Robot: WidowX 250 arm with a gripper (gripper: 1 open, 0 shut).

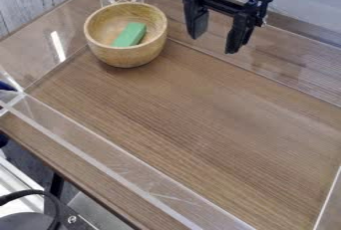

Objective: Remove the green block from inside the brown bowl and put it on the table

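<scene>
The green block [130, 35] lies tilted inside the brown bowl [127, 50], which stands on the table [200, 124] at the upper left. My gripper [216, 31] hangs to the right of the bowl, pointing down, a little above the tabletop. Its two dark fingers [196, 23] stand wide apart with nothing between them. It touches neither the bowl nor the block.
A low clear acrylic rim [80, 144] runs along the table's front and left edges. A pale wall of planks stands behind the table. Broad wood-grain surface stretches in front of and to the right of the bowl.
</scene>
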